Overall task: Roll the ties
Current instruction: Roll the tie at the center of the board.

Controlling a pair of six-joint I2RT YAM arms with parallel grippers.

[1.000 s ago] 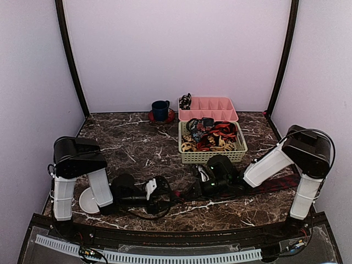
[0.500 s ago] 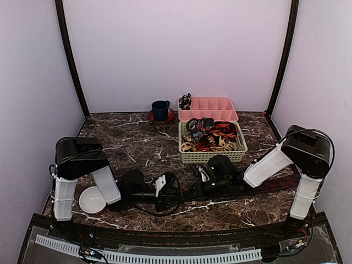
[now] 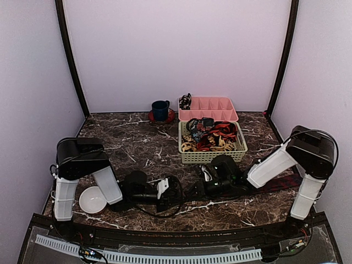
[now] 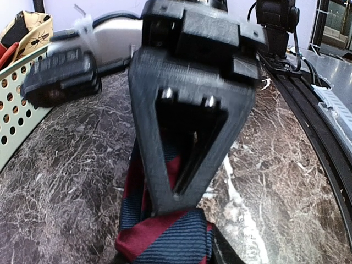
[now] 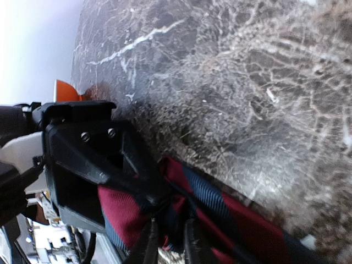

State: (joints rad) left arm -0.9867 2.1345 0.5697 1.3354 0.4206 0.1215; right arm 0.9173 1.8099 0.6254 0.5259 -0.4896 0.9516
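Early: working uncoiled striped tie (image 4: 159,237) at lower centre with left gripper (image 3: 176,193) and right gripper (image 5: 169,245); cannot tell either grip; basket (image 3: 212,157) heaped.

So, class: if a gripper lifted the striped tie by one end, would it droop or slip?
Probably floppy: the tie bunches into folds in the right wrist view. Likely light: thin fabric lying flat on the table. Its surface looks ribbed, but it may still slip from a loose pinch.
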